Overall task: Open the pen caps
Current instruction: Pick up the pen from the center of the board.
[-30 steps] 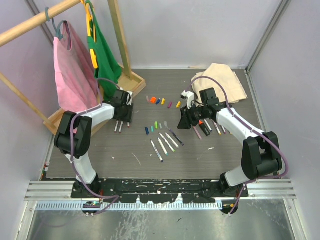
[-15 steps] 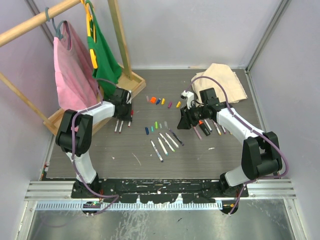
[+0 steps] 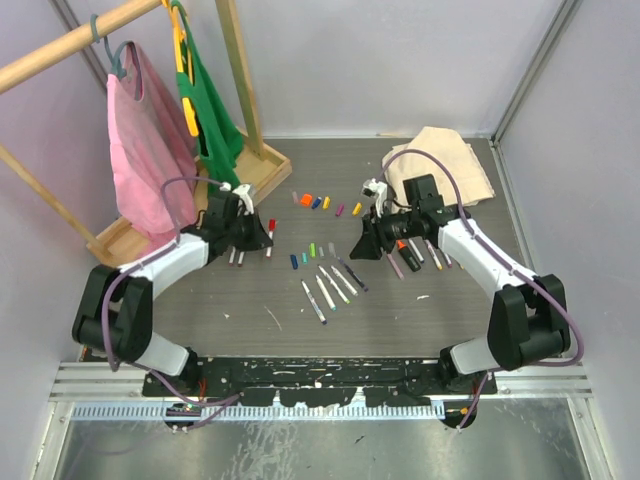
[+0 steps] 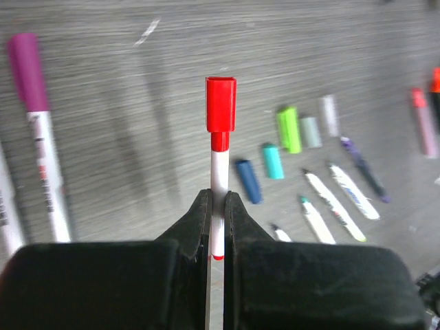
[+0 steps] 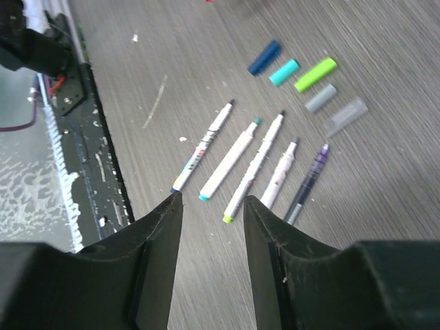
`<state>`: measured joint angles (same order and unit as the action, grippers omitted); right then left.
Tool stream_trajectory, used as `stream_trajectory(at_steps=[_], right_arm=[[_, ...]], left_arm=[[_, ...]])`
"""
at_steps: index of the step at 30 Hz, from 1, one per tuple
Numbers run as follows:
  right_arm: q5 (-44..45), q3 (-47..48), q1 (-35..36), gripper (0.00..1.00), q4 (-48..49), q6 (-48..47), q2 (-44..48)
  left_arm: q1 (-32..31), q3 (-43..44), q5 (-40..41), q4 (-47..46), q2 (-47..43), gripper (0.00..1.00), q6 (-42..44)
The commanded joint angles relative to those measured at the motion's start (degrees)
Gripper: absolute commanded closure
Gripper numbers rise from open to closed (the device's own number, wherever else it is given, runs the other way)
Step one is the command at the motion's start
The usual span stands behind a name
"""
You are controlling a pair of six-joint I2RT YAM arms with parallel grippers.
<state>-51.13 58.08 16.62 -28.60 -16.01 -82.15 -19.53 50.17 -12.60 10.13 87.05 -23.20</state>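
My left gripper (image 4: 218,201) is shut on the white barrel of a pen (image 4: 218,168), held off the table with its red cap (image 4: 221,103) pointing away from the fingers. From above, that gripper (image 3: 258,233) and the red cap (image 3: 271,224) are left of centre. Loose pen caps (image 5: 284,71) in blue, teal, green and grey lie in a row, with more loose caps (image 3: 320,202) farther back. Several uncapped pens (image 5: 230,165) lie side by side below them. My right gripper (image 5: 213,203) is open and empty above those pens, right of centre in the top view (image 3: 361,245).
A purple-capped pen (image 4: 31,89) lies left of the held one, with other capped pens (image 3: 235,256). More pens (image 3: 420,255) lie under the right arm. A wooden rack base (image 3: 262,170) with pink and green garments stands back left; a beige cloth (image 3: 440,160) back right.
The left gripper has shut on the red-capped pen and lifted it towards the middle, the arm swinging out from the rack. The right gripper has risen slightly, still open.
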Motion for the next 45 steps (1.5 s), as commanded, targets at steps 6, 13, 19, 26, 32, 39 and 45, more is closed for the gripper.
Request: stream_trajectory(at_steps=[6,13,19,26,32,39,45], right_arm=[[-12.45,-1.26,-0.71,0.53,5.33,1.56,7.51],[-17.13,-3.87,-2.43,0.49,11.2,7.58,10.34],[-21.09,-8.29,-4.7,0.48,24.89,19.3,12.22],[-22.72,-15.96,-6.17,0.44,48.41,36.35,16.1],[-20.62,-20.71,-6.21,0.42,60.89,41.98,19.13],[-18.75,-22.0,-6.26,0.42,63.01,43.63,19.47],[-16.73,-22.13,-6.26,0.45,61.24,43.66,18.94]], left_arm=[[-5.42,-13.32,-11.46,-34.42,-12.3,1.0,-13.58],[-14.35,-20.08,-6.28,-56.17,-17.14,1.0,-16.92],[-22.31,-21.04,0.67,-67.1,-14.85,1.0,-17.05],[-30.71,-21.5,9.72,-79.03,-8.93,1.0,-13.4],[-34.6,-21.33,12.48,-88.8,-2.9,1.0,-12.61],[-37.86,-19.7,14.28,-92.04,0.7,1.0,-11.31],[-39.33,-19.06,14.84,-92.04,1.13,1.0,-10.99]])
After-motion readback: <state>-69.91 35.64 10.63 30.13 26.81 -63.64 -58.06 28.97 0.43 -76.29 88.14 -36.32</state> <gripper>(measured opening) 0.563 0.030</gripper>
